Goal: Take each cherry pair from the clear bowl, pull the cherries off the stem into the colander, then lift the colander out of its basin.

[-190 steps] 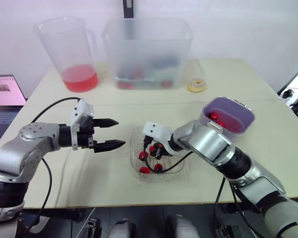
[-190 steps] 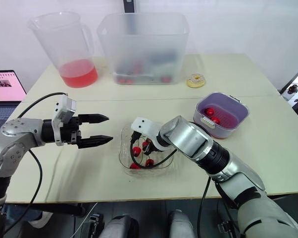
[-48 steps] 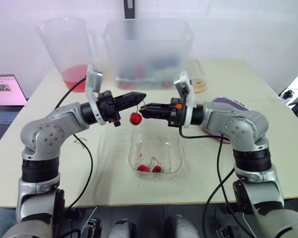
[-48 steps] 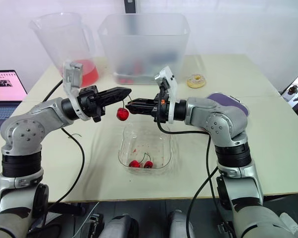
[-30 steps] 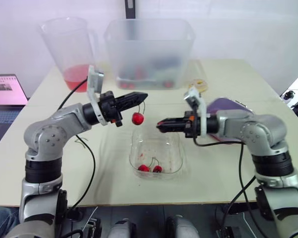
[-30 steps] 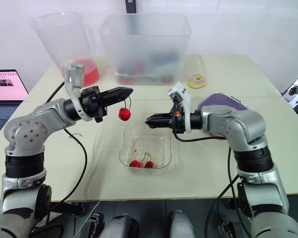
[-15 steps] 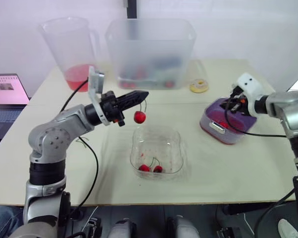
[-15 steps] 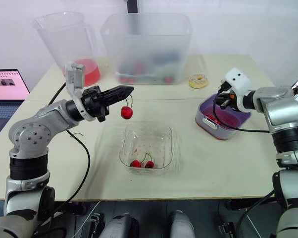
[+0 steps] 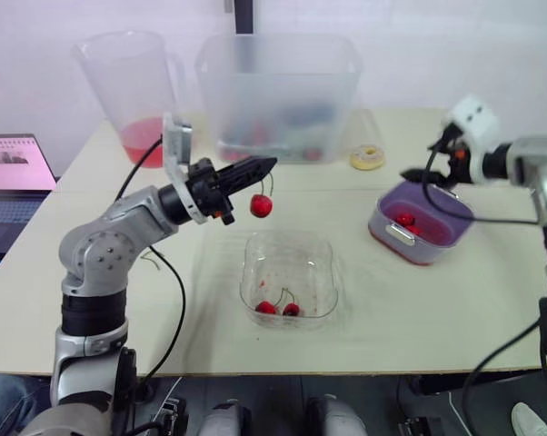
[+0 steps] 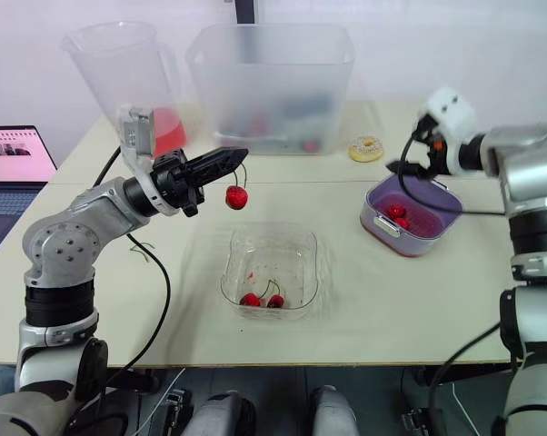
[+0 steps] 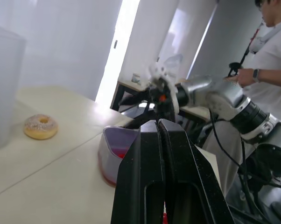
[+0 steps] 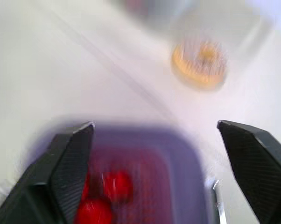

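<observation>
Left gripper [image 9: 266, 164] is pinched tight on a thin green stem [image 9: 269, 180], its two black tapered fingers pressed flat against each other in the left wrist view, and one glossy round cherry [image 9: 261, 205] dangles from that stem in the air above the 12 o'clock rim of the clear bowl [image 9: 249, 277]. That bowl is a squarish, round-cornered piece of transparent plastic near the middle of the pale matte table [image 9: 437, 313], and a cherry pair [image 9: 278, 307] on a curved stem lies at its 6 o'clock end. Off at about 2 o'clock from the bowl the right gripper [image 12: 154, 125] hovers with its fingers spread wide and nothing between them, just above the purple colander [image 10: 428, 213], which sits inside its lilac rounded-square basin [image 9: 432, 250] with a few red cherries on its floor. A sugared ring donut [image 9: 367, 157] lies at 11 o'clock from the colander. Along the far edge stand a frosted plastic tub [image 9: 278, 91] at 12 o'clock from the bowl and a translucent pitcher [image 9: 128, 91] holding red liquid at 11 o'clock. An open laptop [image 9: 14, 177] sits off the table's 9 o'clock side. A person [image 11: 271, 46] in a white shirt stands beyond the table.
</observation>
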